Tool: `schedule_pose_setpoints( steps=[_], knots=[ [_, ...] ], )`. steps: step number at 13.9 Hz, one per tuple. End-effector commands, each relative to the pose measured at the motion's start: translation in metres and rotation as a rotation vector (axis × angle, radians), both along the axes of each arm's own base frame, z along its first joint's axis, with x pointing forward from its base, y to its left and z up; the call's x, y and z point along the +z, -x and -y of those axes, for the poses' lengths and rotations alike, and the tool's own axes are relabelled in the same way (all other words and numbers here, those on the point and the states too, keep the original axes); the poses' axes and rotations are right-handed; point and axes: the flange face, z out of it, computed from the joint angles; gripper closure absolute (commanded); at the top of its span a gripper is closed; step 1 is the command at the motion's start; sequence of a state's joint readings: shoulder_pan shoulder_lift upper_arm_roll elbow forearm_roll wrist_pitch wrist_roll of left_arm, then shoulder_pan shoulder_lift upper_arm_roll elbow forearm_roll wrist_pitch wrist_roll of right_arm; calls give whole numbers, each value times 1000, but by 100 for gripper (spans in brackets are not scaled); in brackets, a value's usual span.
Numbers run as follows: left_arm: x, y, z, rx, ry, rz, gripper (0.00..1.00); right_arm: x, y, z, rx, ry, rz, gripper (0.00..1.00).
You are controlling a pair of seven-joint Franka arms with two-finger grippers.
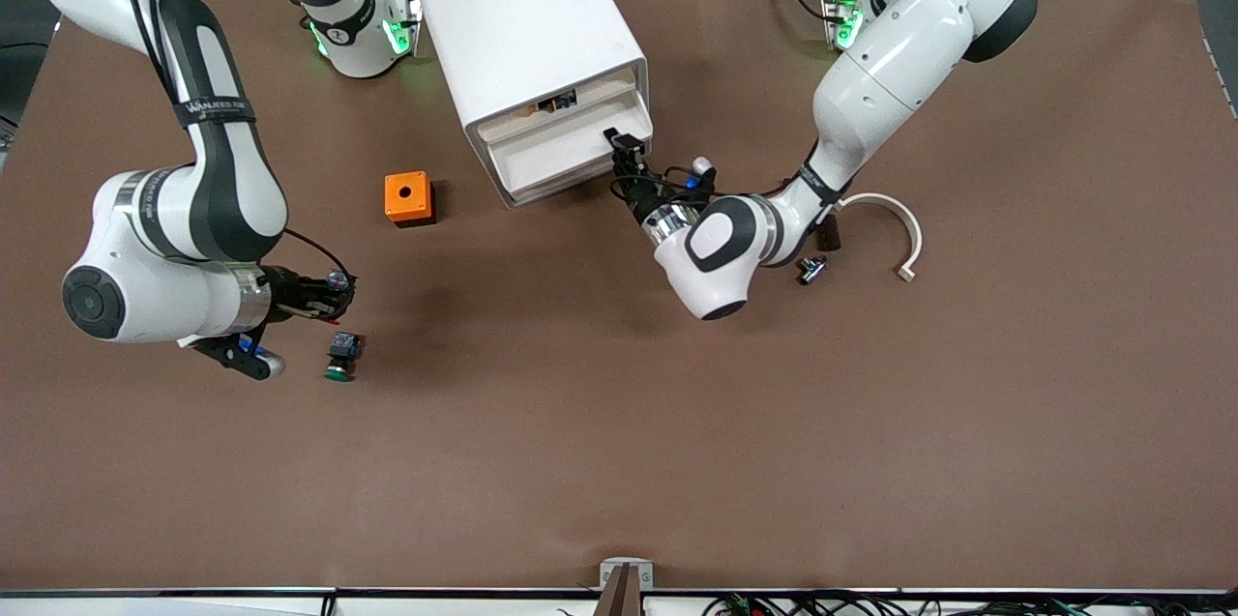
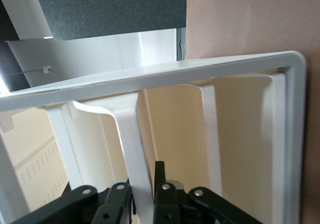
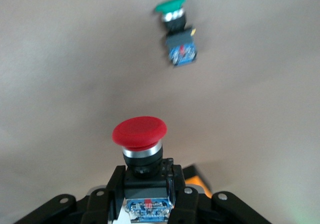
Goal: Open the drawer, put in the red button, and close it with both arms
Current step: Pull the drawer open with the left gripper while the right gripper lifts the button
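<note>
The drawer-opening step looks to be in hand on one side while the button is already picked up on the other. The left gripper (image 1: 627, 150) is at the front of the cabinet (image 1: 527, 36), its jaws clenched on a white upright rib of the drawer (image 1: 566, 147) front, as the left wrist view shows with a black finger either side of the rib (image 2: 136, 184). The drawer, second from the top of 4, is drawn out only a little, so my guess is the pull is partly done and needs more travel before anything can drop in. The right gripper (image 1: 324, 297) hangs over the counter (image 1: 619, 452) toward the right arm's end, jaws grasping the red button (image 3: 142, 149) by its black-and-blue body, red cap pointing out past the fingertips. So the button sits squarely between the right jaws, well apart from the drawer. The green button (image 1: 341, 357) lies on the counter just beside it, and the orange box (image 1: 407, 197) sits between that spot and the cabinet. Next, I would expect the left arm to draw the drawer straight out along its runners without twisting it, then the right arm to carry the button across, over the orange box, and lower it into the tray. A small black part (image 1: 810, 270) and a white curved piece (image 1: 899, 208) lie near the left arm.
</note>
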State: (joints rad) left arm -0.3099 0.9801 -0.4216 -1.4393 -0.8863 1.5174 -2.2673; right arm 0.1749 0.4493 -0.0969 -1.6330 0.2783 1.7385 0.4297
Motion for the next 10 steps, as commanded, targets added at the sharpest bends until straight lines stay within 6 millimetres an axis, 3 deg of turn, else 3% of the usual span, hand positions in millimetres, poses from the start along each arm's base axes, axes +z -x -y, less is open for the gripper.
schedule_pose_setpoints(
  steps=[1,6,10],
  knots=[
    [0,-24,-17,51,-16,2,86,28,15,-33,-98,7,-43,100],
    [5,-57,-46,112,-16,32,85,71,44,-93,-223,90,-102,100],
    [6,-76,-67,153,-15,52,82,78,62,-134,-330,164,-139,100]
  ],
)
